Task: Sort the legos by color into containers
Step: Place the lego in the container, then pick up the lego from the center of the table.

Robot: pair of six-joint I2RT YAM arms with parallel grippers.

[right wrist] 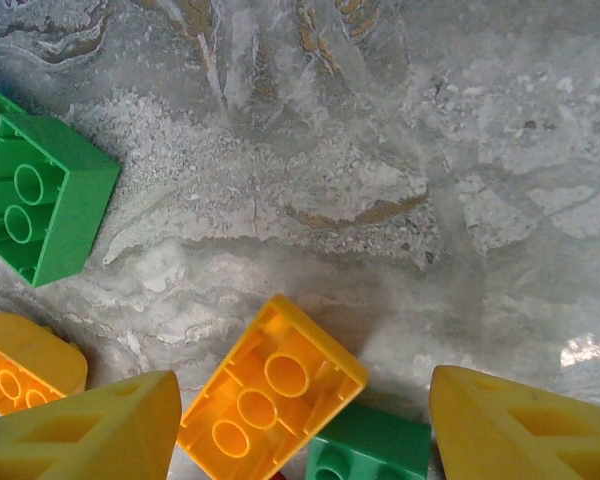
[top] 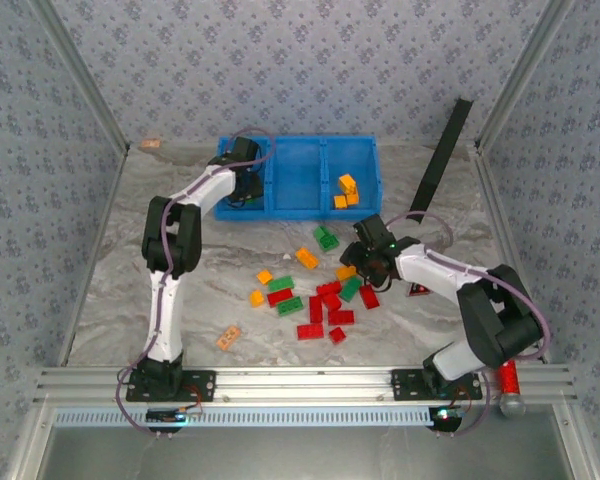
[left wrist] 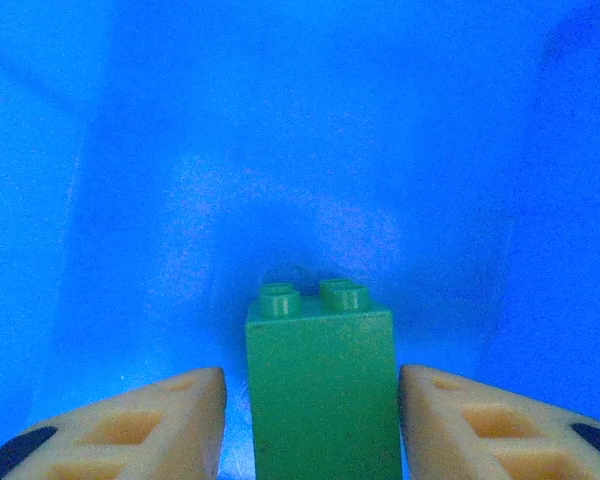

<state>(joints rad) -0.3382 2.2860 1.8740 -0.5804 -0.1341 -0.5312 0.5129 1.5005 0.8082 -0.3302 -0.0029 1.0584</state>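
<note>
The sort is in its early part. In the top view the blue tray (top: 300, 212) sits at the far side of the bench (top: 130, 250). Its right compartment (top: 368, 165) holds a few orange bricks (top: 347, 190), and the middle compartment (top: 298, 175) looks bare. No red brick appears in the tray. The bulk of the legos, reds (top: 330, 310) with greens and a few orange ones, lie scattered mid-bench, well apart from the tray, so most of the job is left.

The left jaws are inside the left compartment (left wrist: 280, 150). Between their fingers (left wrist: 130, 425) stands a tall green brick (left wrist: 320, 390), its four studs at the end far from the camera. A thin sliver of blue shows on each side of it, so the jaws look released rather than clenched — the brick seems delivered.

The right jaws hang spread wide over the pile, grasping nothing. Between their fingers (right wrist: 90, 430) an orange brick (right wrist: 270, 390) lies on the bench, hollow side up and skewed. A small green piece (right wrist: 370, 445) sits just beside its lower corner, and a larger green brick (right wrist: 40, 195) lies off to the left. The orange one looks like the likeliest next pick — though its skew may call for a turn of the wrist.
</note>
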